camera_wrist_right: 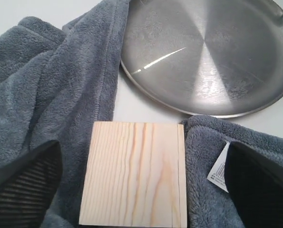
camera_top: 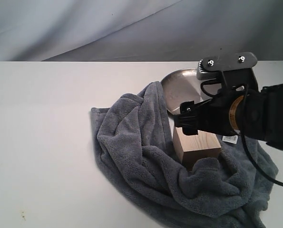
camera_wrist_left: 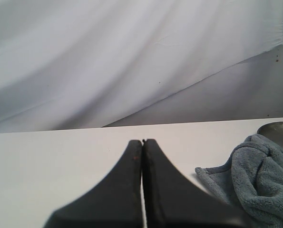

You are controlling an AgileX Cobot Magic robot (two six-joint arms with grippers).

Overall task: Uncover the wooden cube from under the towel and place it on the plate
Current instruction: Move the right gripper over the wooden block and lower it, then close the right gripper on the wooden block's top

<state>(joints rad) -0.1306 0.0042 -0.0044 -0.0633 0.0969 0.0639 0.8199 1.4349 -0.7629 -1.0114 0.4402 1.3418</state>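
Note:
The wooden cube (camera_top: 198, 147) (camera_wrist_right: 134, 173) lies uncovered in a hollow of the crumpled blue-grey towel (camera_top: 141, 156) (camera_wrist_right: 46, 85). My right gripper (camera_top: 194, 124) (camera_wrist_right: 141, 186) hovers just above it, open, one finger on each side of the cube and apart from it. The silver plate (camera_top: 181, 88) (camera_wrist_right: 212, 52) sits just beyond the cube, empty, with the towel lapping its near rim. My left gripper (camera_wrist_left: 142, 142) is shut on nothing, well above the bare table, to the left of the towel (camera_wrist_left: 260, 175). It does not show in the exterior view.
The towel's white label tag (camera_top: 230, 138) (camera_wrist_right: 219, 168) lies beside the cube under my right finger. The white table (camera_top: 41, 142) stretches to the left of the towel. A grey cloth backdrop (camera_top: 131, 28) hangs behind the table.

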